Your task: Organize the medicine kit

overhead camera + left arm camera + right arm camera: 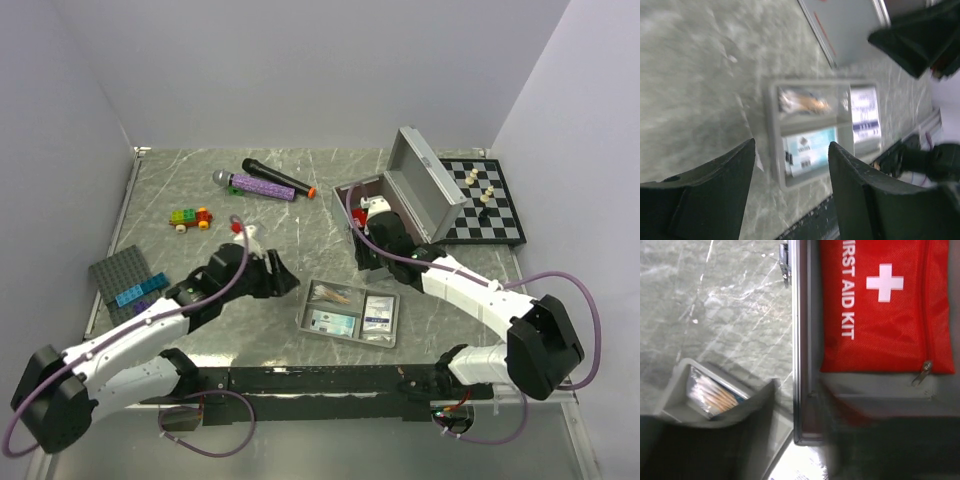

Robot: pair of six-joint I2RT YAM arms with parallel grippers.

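The grey tray (340, 336) lies with its long axis nine-to-three on the counter (300, 220). The left jaws stand apart at its ten o'clock. The right jaws, blurred over the open case (425, 180), are partly open.

This is a robotics lab test cell: a marble-patterned tabletop (300, 215) walled in by plain pale panels (300, 70). A left arm (130, 345) and a right arm (460, 285) are bolted to a black rail (300, 380) at six o'clock, with purple cables (601, 340) trailing off them. Unrelated props lie about: a chessboard (508, 222) at two o'clock, microphones (262, 186) at twelve, a toy car (190, 217) and a studded plate (115, 270) at nine.
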